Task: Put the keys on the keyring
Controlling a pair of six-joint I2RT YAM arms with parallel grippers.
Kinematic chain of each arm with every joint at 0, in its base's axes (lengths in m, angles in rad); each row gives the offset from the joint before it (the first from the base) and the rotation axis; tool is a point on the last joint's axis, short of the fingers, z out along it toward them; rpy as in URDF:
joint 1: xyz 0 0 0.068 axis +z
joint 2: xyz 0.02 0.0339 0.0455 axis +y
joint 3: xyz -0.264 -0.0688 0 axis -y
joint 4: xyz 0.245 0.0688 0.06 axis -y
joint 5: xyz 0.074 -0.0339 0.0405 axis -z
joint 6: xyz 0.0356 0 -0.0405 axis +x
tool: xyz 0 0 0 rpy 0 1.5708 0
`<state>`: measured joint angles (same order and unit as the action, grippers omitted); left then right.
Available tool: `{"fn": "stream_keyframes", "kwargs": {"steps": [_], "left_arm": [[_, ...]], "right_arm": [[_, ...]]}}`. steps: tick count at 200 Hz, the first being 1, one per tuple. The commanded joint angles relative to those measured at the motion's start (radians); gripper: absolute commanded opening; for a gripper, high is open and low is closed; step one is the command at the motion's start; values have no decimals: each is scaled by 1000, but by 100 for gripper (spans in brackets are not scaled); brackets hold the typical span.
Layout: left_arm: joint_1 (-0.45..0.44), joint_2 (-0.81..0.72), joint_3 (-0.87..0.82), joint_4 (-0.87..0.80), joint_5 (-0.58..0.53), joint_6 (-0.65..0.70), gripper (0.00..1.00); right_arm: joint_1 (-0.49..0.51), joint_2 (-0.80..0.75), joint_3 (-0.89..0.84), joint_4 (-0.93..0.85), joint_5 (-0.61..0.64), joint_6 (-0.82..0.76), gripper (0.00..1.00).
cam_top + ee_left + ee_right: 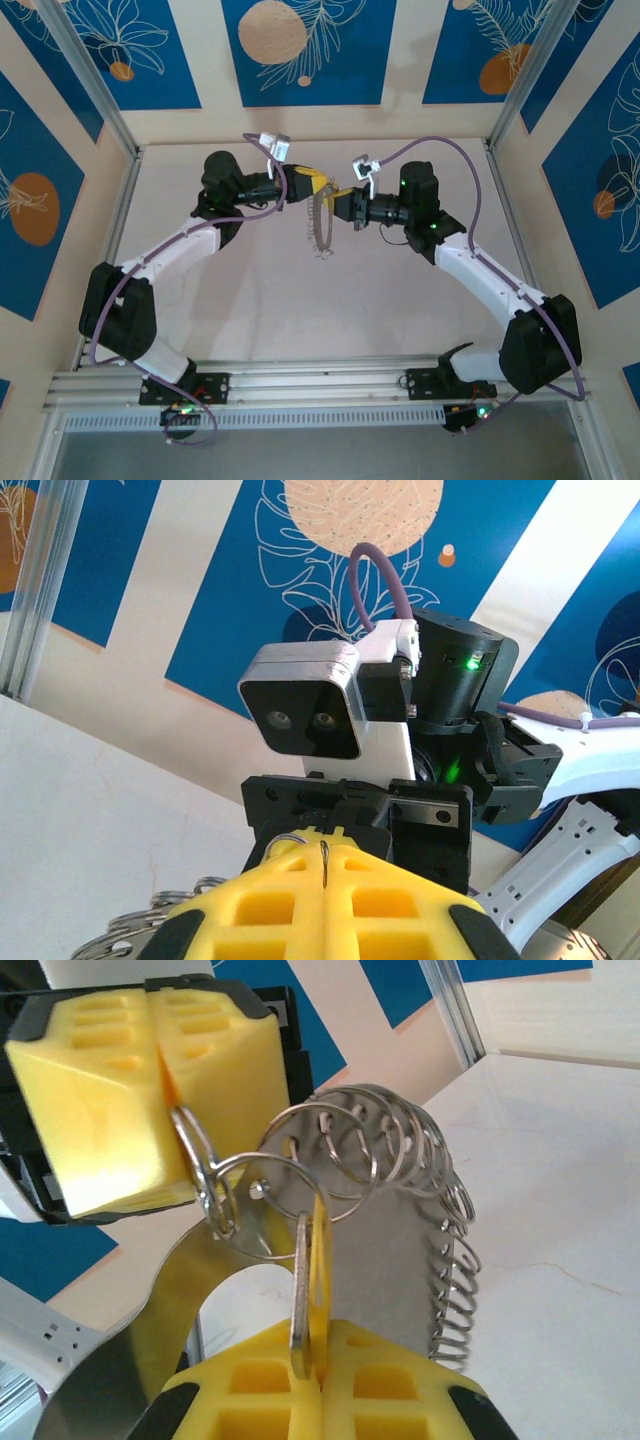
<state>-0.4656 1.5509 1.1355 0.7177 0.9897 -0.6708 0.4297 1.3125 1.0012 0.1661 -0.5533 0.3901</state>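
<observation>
Yellow pads first. Top view: left gripper (322,186) and right gripper (343,197) face each other nearly tip to tip over mid-table, and the keyring (320,230) hangs edge-on just below them.

Left wrist: left jaws are clenched on a thin wire loop (323,852) of the keyring, with more small rings at bottom left.

Right wrist: right jaws are clamped on the key (302,1280), which stands edge-on with its top among the keyring's small rings. The left pads opposite pinch one ring.
</observation>
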Motion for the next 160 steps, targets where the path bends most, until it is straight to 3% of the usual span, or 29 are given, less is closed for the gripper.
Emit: {"fn": "stream_keyframes", "kwargs": {"steps": [1,106,160], "left_arm": [[-10,-28,12,36,10,29,0],[-9,-31,-1,42,-13,40,0],[-9,-36,-20,74,-24,25,0]], "right_arm": [[13,-31,-16,-32,-13,-35,0],[109,-3,-25,-79,-8,-82,0],[106,-7,-25,-87,14,-70,1]]}}
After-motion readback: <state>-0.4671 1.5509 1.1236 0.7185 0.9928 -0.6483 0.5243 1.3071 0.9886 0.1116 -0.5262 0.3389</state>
